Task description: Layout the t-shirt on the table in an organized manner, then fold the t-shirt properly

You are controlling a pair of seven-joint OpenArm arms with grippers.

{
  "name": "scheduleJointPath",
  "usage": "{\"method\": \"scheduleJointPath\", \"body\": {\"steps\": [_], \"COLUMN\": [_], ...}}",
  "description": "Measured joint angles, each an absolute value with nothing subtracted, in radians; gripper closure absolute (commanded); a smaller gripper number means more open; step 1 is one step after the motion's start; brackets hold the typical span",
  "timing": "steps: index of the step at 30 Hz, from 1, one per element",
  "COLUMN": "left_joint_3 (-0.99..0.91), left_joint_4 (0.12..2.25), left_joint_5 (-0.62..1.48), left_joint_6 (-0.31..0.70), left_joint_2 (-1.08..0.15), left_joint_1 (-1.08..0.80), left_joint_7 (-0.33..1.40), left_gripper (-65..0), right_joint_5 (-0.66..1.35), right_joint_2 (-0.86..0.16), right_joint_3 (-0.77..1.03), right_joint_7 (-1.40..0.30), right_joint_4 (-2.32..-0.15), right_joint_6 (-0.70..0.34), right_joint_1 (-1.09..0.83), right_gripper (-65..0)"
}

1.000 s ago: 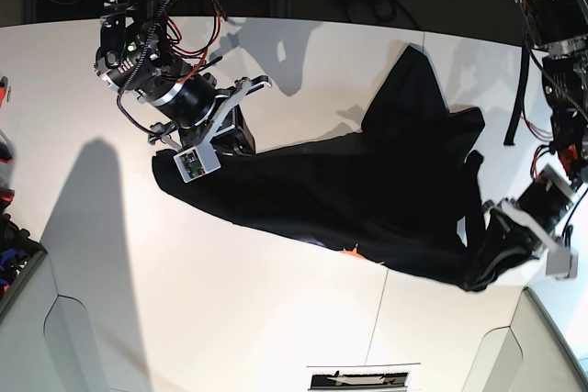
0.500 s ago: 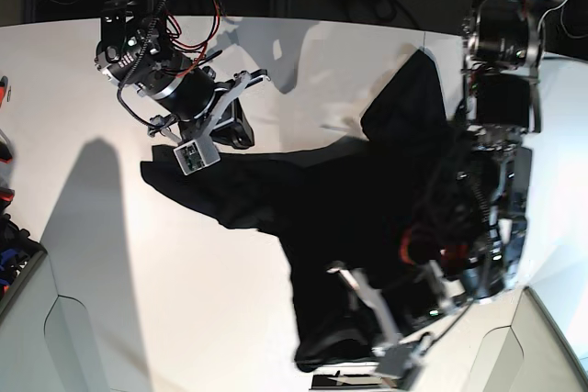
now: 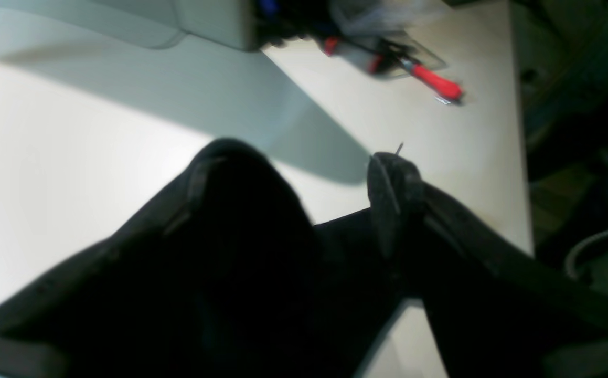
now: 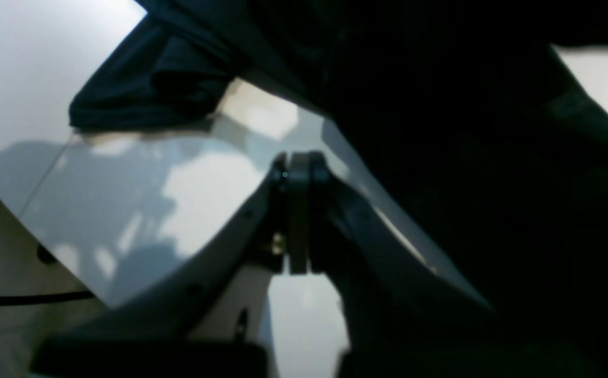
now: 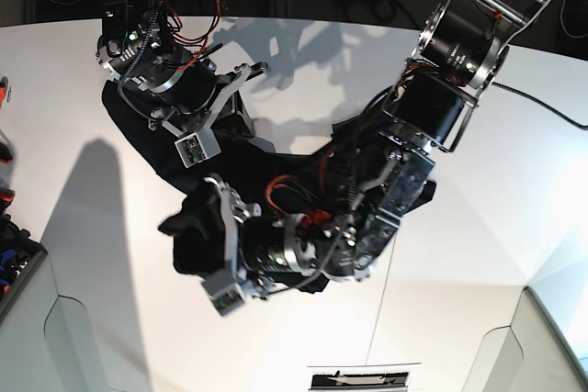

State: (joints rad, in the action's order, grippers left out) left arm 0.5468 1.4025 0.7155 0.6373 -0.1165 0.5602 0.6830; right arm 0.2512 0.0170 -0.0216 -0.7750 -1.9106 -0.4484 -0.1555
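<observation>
The black t-shirt [image 5: 287,168] lies bunched across the middle of the white table [image 5: 459,300], under both arms. My left gripper [image 3: 298,178] is open, and its fingers [image 3: 387,199] stand wide apart. Black cloth drapes over one finger and sags below the gap. In the base view this left gripper [image 5: 197,227] sits at the bunch's front left end. My right gripper [image 4: 296,157] is shut, with t-shirt [image 4: 440,131] fabric running along its right finger. Seen from the base, the right gripper [image 5: 241,128] sits at the shirt's far edge.
A red-handled tool [image 3: 429,81] lies near the table's edge beside a grey panel. Red items [image 5: 5,149] and a dark bin [image 5: 14,259] sit at the left edge. Grey corner panels [image 5: 551,346] flank the front. A dark seam [image 5: 384,291] crosses the tabletop.
My left arm has swept from the right side across to the front left, dragging the shirt into a bunch, and its jaws have opened. My right gripper shifted slightly up-left and stays shut.
</observation>
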Motion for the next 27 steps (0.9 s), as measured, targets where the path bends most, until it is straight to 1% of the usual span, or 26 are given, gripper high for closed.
{"method": "scheduleJointPath", "body": {"steps": [4,6,8,10,13,16,17,19,22,27], "left_joint_3": [0.363,0.290,0.282,0.328,0.472,0.653,0.709,0.779,0.799,0.716], "left_joint_4": [1.479,1.507,1.521,1.530,1.555,1.564,1.563,1.562,1.563,1.565], "left_joint_5": [0.826,0.923,1.054,1.098,1.079,0.952,0.888,0.827,0.748,0.751], "left_joint_6": [0.636,0.679,0.685,0.686,0.686,0.694,0.685,0.688,0.693,0.680], "left_joint_2": [-0.179,-0.200,-0.213,-0.211,-0.203,-0.196,-0.197,-0.200,-0.200,-0.197], "left_joint_1": [0.563,0.566,0.566,0.567,0.572,0.603,0.620,0.668,0.725,0.773], "left_joint_7": [0.689,0.742,0.814,0.908,0.988,1.041,1.059,1.053,0.967,0.924], "left_gripper": [-39.5,-39.5,-39.5,-39.5,-39.5,-39.5,-39.5,-39.5,-39.5,-39.5], "right_joint_5": [0.246,0.246,0.247,0.249,0.249,0.246,0.233,0.175,0.168,0.167], "right_joint_2": [0.018,0.028,0.048,0.069,0.083,0.081,0.081,0.081,0.080,0.080], "right_joint_3": [-0.022,-0.020,-0.020,-0.020,-0.022,-0.020,-0.020,-0.014,-0.006,-0.007], "right_joint_7": [-0.752,-0.744,-0.739,-0.735,-0.733,-0.734,-0.736,-0.744,-0.741,-0.741], "right_joint_4": [-1.911,-1.911,-1.911,-1.911,-1.911,-1.911,-1.911,-1.911,-1.911,-1.911], "right_joint_6": [-0.448,-0.448,-0.448,-0.448,-0.448,-0.448,-0.435,-0.410,-0.403,-0.403], "right_joint_1": [-0.155,-0.152,-0.148,-0.147,-0.147,-0.147,-0.148,-0.152,-0.145,-0.147], "right_gripper": [0.0,0.0,0.0,-1.1,-1.8,-1.8,-1.8,-1.8,-1.8,-1.8]}}
